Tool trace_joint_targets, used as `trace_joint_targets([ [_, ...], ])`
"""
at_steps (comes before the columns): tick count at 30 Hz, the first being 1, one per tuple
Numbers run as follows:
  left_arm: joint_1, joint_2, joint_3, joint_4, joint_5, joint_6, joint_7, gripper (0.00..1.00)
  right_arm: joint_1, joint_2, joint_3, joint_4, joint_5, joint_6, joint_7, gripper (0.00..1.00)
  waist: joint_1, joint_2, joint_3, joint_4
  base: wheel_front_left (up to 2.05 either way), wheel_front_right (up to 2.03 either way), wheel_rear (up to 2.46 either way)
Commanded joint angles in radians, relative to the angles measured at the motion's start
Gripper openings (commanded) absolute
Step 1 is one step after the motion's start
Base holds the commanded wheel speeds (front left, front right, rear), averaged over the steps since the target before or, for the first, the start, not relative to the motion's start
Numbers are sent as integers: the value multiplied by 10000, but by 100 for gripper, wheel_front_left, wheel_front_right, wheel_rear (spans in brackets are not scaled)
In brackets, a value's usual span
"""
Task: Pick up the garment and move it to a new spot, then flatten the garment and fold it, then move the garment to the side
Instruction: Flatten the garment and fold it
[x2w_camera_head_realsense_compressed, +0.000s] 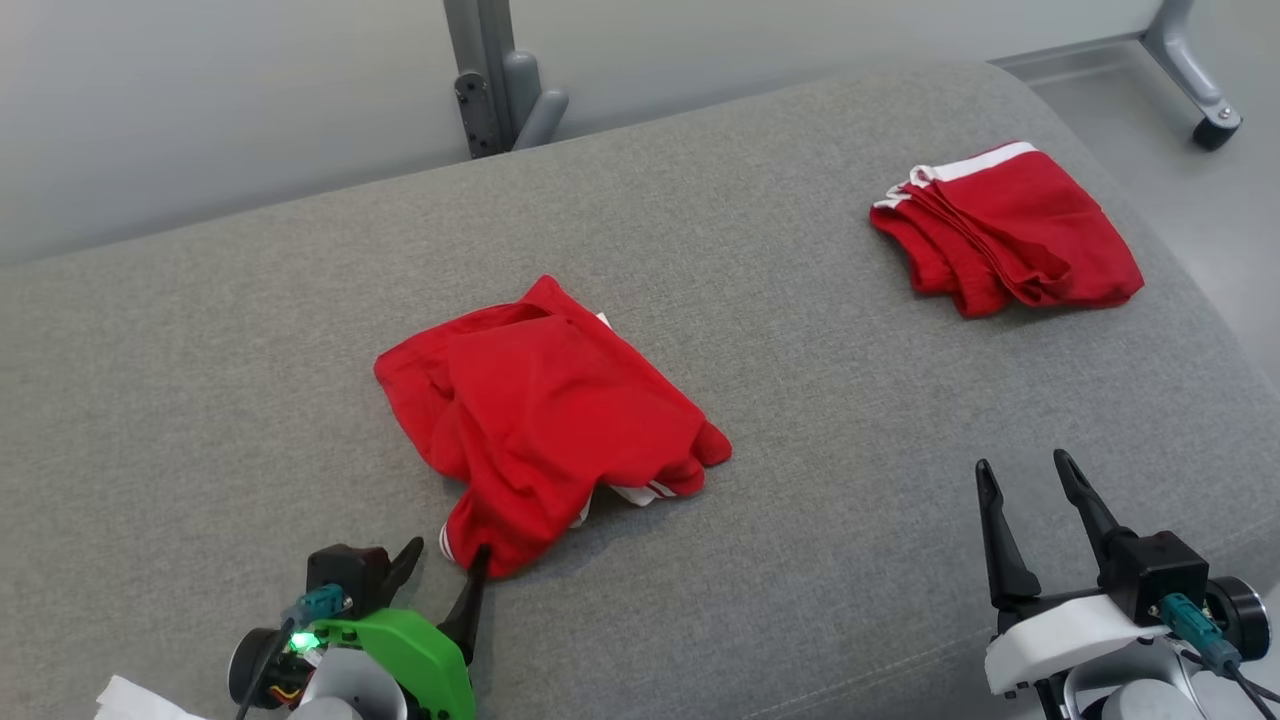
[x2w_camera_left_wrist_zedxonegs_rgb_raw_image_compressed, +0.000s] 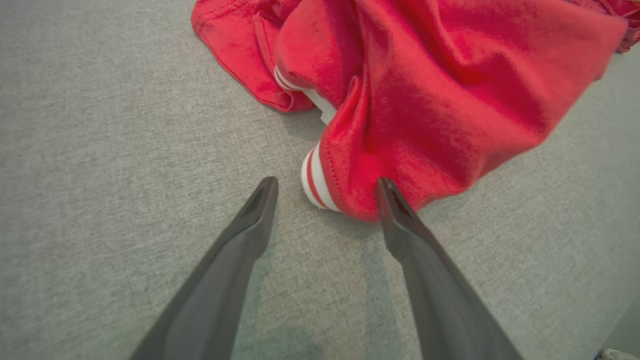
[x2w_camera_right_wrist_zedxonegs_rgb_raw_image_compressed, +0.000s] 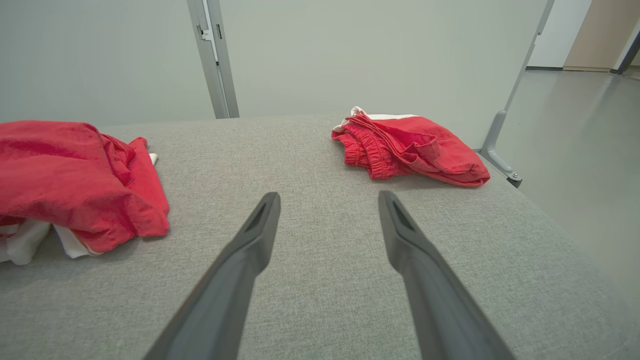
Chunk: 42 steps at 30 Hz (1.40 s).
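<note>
End effector (x2w_camera_left_wrist_zedxonegs_rgb_raw_image_compressed: 326, 184), left: open, against garment (x2w_camera_left_wrist_zedxonegs_rgb_raw_image_compressed: 425, 100)

You have bright, even, diffuse light from overhead. The crumpled red cloth garment with white stripes (x2w_camera_head_realsense_compressed: 540, 420) throws a thin, soft shadow on the grey woven fabric surface (x2w_camera_head_realsense_compressed: 850, 480) along its near edge. In the left wrist view its upper right part is smeared; in the right wrist view the grey metal post (x2w_camera_right_wrist_zedxonegs_rgb_raw_image_compressed: 212, 55) leans from wide-angle distortion.
</note>
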Motion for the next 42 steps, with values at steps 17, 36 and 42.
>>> trace_joint_targets([
  [17,-1816,789,-594,-2552,-2734,247,349,0,-37,129,-286,-10,96,-12,-4,100,0,53,445,352,0,0,0],
  [36,-6974,2971,136,-7975,-3376,1412,6586,0,-371,181,32,121,282,-12,-4,100,0,53,396,477,0,0,0],
  [42,-6656,1498,-902,-6286,-3582,1697,6399,0,-538,183,262,189,517,-12,-4,100,0,53,630,108,0,0,0],
])
